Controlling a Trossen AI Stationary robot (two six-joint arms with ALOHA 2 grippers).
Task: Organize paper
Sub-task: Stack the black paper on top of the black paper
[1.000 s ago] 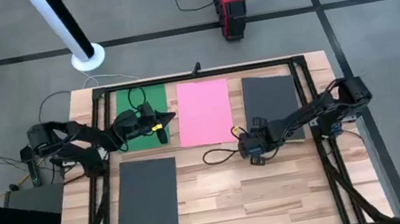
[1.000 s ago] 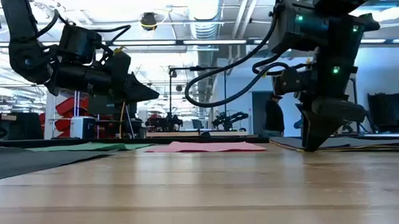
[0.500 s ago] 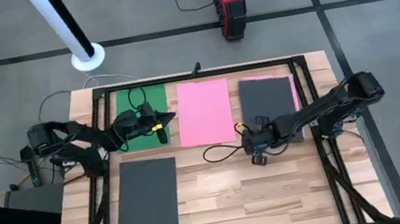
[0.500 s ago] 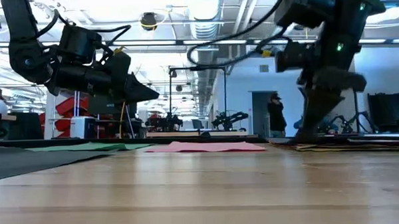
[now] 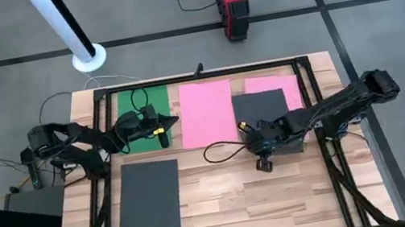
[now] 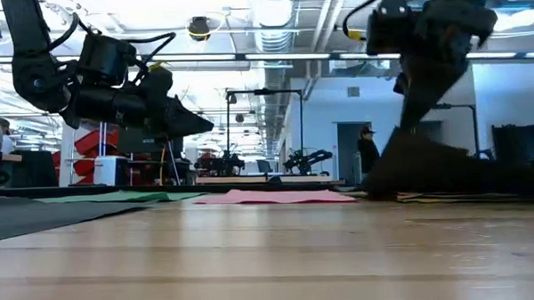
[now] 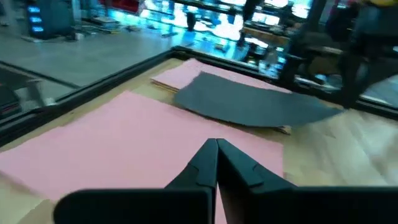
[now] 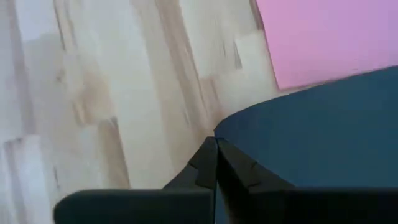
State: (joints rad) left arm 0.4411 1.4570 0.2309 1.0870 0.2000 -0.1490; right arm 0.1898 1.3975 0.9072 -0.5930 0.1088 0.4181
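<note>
- Pale wooden table (image 5: 231,190) carries the paper inside a black frame (image 5: 204,74).
- Large pink sheet (image 5: 206,113) lies at centre; green sheet (image 5: 131,112) just beside it.
- Right gripper (image 5: 263,146), jaws pressed together, pinches a dark grey sheet (image 5: 263,112) beside the pink one, partly covering another pink sheet (image 5: 273,83).
- Left gripper (image 5: 165,123), jaws pressed together, hovers over the green sheet.
- Second dark grey sheet (image 5: 148,202) lies nearer the front edge.

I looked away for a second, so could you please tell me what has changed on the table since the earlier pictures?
The right claw, shut on the dark grey sheet, has dragged it toward the table's near edge and the middle, uncovering a pink sheet beneath. The left claw, green sheet, middle pink sheet and near dark grey sheet stayed put.
</note>
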